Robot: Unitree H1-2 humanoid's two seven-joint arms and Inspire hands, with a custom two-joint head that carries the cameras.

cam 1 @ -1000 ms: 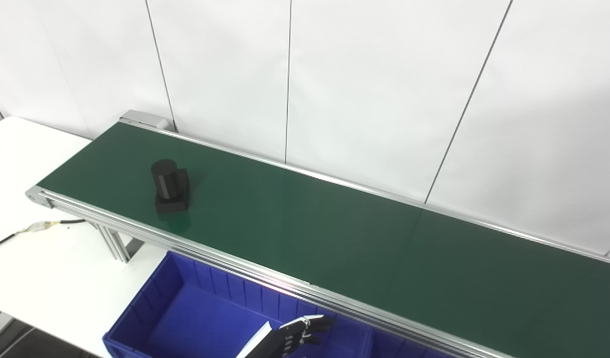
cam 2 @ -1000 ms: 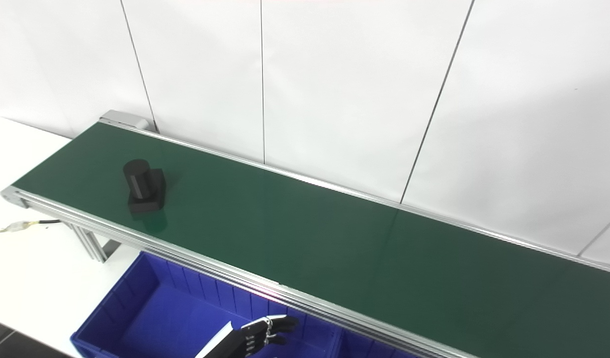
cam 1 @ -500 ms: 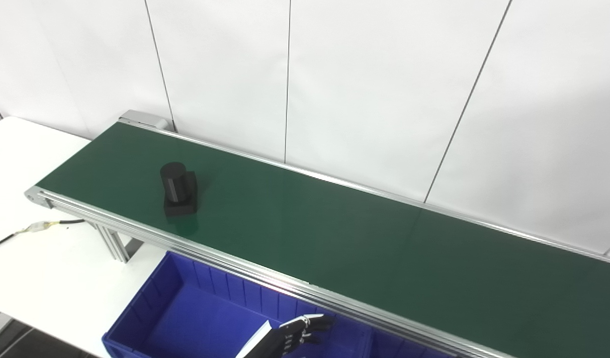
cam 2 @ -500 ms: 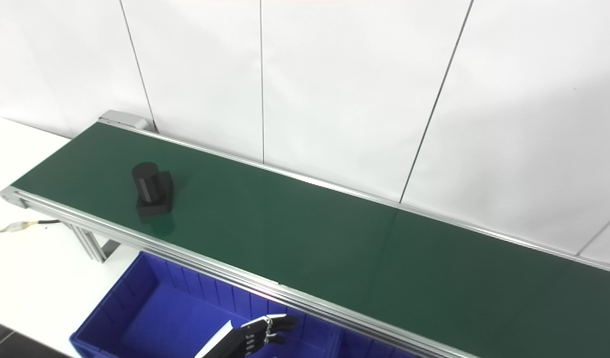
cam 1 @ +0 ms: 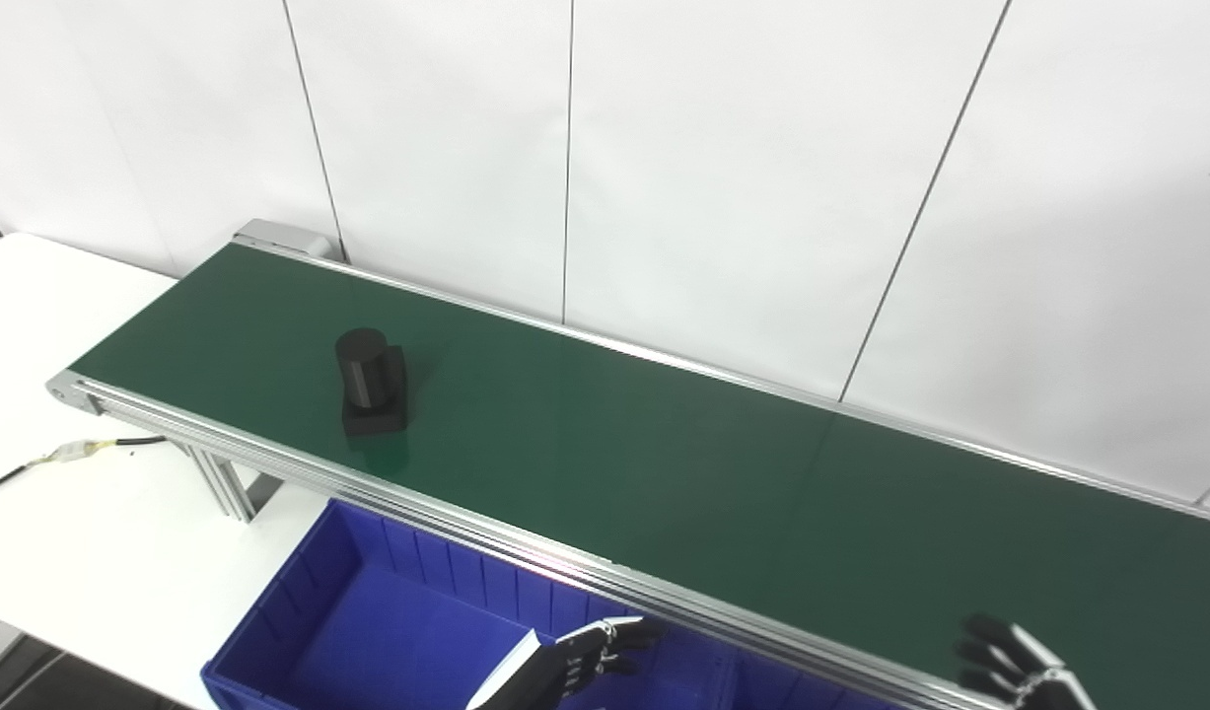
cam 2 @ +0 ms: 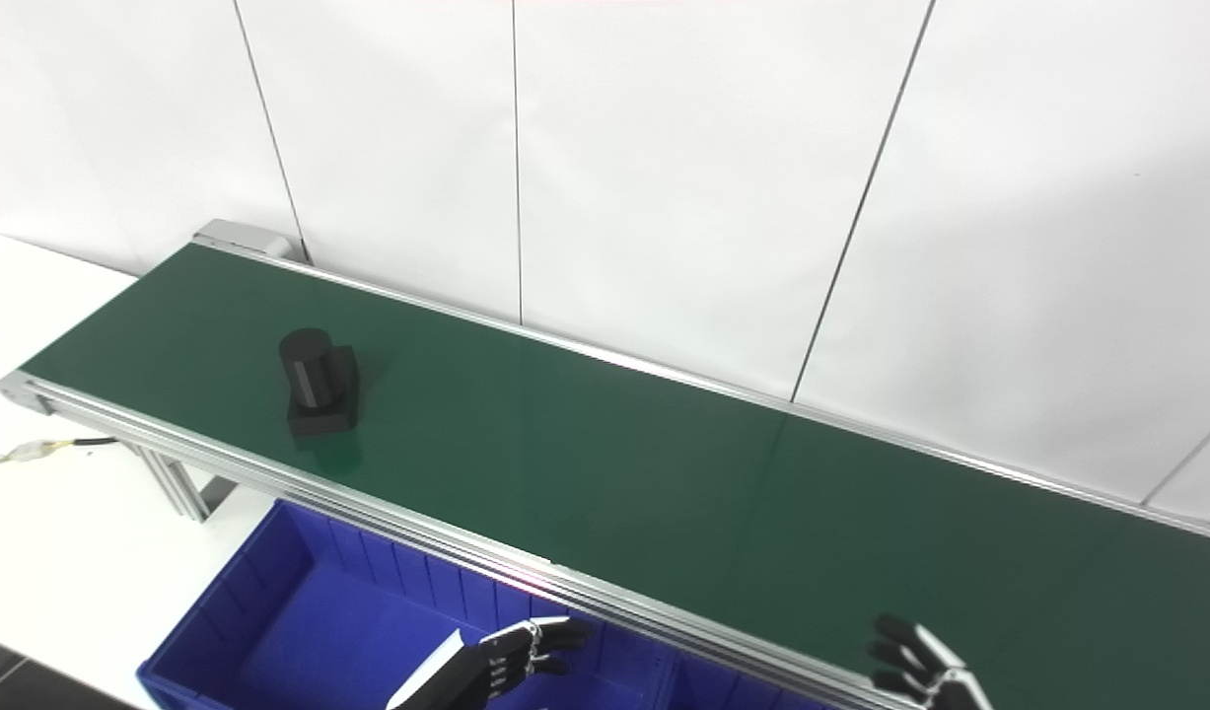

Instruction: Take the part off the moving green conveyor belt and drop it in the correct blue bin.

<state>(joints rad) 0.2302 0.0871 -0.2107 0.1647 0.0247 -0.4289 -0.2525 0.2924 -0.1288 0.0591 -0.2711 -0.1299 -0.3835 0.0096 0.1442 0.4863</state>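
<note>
Wide open green conveyor belt (cam 1: 664, 463) running between silver rails, white wall panels behind, white bench (cam 1: 62, 513) at the far left end, blue bin (cam 1: 368, 631) tucked just under the near rail. Left hand (cam 1: 590, 656) hovering low over the bin, fingers loosely spread and empty; right hand (cam 1: 1009, 663) poking in at the bottom edge over the belt's near rail, fingers apart, nothing held. Black part (cam 1: 373, 383), cylinder upright on a square base, sitting on the belt near its left end, well apart from both hands.
</note>
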